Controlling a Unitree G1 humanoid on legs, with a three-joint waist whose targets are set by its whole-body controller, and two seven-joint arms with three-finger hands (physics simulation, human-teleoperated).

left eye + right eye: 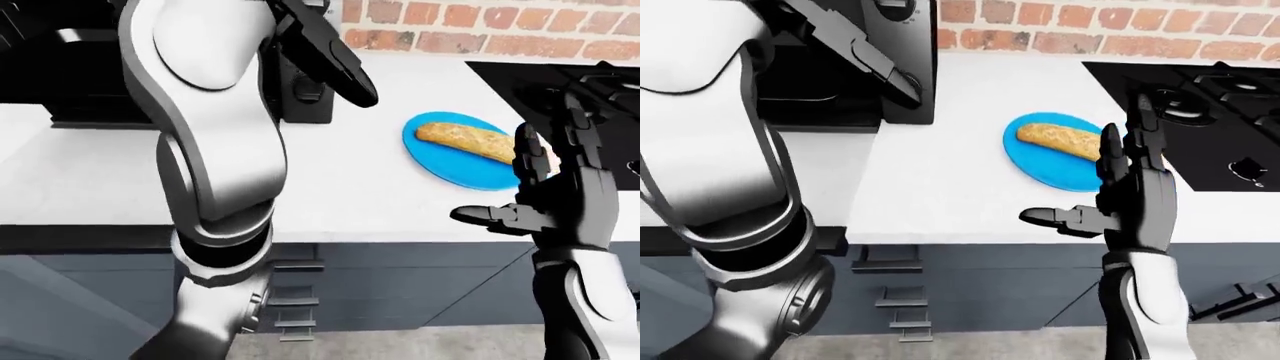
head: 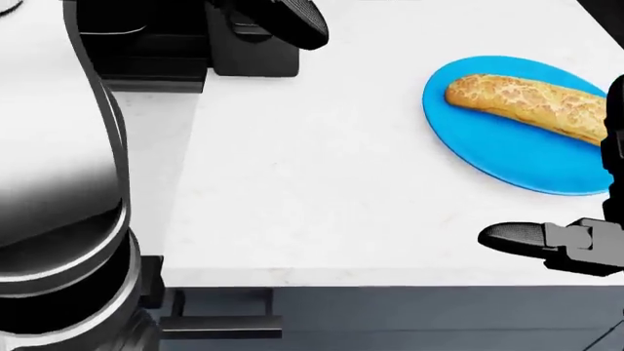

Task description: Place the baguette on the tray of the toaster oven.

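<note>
Right robot hand (image 1: 1120,196) is open, fingers spread, empty, hovering lower right just short of the baguette (image 2: 532,104). Left robot hand (image 1: 330,56) is raised upper left by the toaster oven (image 1: 850,67), fingers extended. Step looks like pre-grasp; next the left hand must reach over and close. Baguette: golden, crusty, lying diagonally on blue plate (image 2: 497,142) on the white table (image 2: 312,183).

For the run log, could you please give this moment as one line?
golden crusty baguette: on round blue plate, ungrasped | right hand: open, beside plate | left hand: raised by black toaster oven | placement: not yet done
</note>
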